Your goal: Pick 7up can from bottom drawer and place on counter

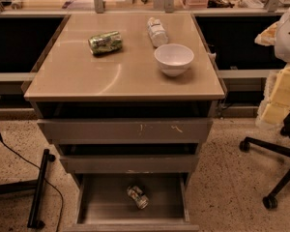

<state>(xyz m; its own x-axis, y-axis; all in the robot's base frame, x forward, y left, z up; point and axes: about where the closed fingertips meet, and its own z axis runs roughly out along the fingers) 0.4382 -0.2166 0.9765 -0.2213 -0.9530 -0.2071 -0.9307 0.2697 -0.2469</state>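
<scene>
The 7up can (pixel 137 196) is laid sideways in the open bottom drawer (pixel 104 204) under the desk (pixel 125 79); the gripper is partly shown at the right edge.

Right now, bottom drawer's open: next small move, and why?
Probably lower the gripper, partly in view here, toward the 7up can, which lies on its side, alone, on the floor of the open bottom drawer. The can is not yet lifted, and the counter has bare space at its front.
</scene>
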